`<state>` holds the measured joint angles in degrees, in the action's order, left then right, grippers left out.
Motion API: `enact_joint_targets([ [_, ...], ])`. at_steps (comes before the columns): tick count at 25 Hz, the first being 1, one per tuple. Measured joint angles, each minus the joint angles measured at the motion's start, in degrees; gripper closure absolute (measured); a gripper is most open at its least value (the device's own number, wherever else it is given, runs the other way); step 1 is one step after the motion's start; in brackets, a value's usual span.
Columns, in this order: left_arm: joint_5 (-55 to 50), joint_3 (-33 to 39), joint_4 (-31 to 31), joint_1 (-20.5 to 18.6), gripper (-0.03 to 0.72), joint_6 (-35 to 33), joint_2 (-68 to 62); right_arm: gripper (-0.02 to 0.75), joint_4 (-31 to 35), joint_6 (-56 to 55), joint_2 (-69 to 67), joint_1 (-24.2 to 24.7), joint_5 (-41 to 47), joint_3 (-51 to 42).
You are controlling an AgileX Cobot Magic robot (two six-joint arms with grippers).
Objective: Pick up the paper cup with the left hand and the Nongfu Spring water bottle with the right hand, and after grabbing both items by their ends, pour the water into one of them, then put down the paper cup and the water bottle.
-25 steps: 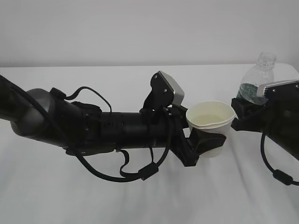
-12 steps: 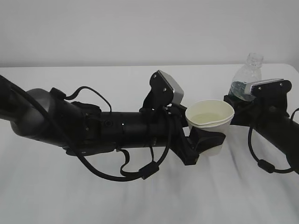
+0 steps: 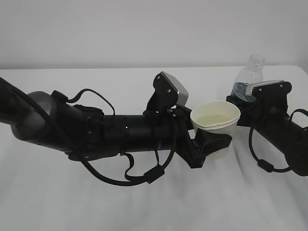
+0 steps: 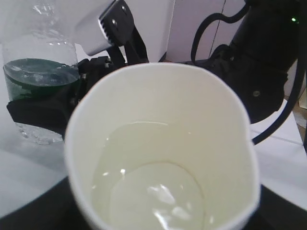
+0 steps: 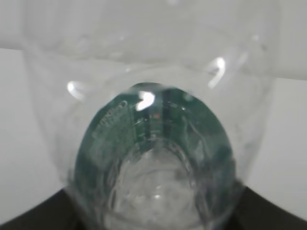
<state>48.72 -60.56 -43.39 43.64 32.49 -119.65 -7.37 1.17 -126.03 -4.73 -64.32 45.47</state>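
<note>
The paper cup is held upright above the table, its creamy inside holding a shallow pool of water. My left gripper is shut on the cup's lower part, and the cup fills the left wrist view. Just right of it stands the Nongfu Spring water bottle, upright and capless, its green label partly behind black fingers. My right gripper is shut on the bottle's lower half. In the right wrist view the clear bottle fills the frame, and the jaws show only as dark corners.
The white table spreads under both arms, with a plain wall behind. My long black left arm lies across the middle with a looping cable. The right arm comes in from the right edge.
My right arm has carried the bottle leftward and lower, close beside the cup. The cup and the left arm have hardly moved.
</note>
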Motion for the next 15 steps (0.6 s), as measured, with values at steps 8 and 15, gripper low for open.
enact_joint_targets([
  [8, 0.0, 0.0, 0.1, 0.0, 0.214, 0.0, 0.0, 0.363, 0.0, 0.0, -0.9, 0.0, -0.1, 0.1],
  [15, 0.0, 0.0, 0.1, 0.0, 0.214, 0.0, 0.0, 0.363, 0.0, 0.0, -0.9, 0.0, -0.1, 0.1],
])
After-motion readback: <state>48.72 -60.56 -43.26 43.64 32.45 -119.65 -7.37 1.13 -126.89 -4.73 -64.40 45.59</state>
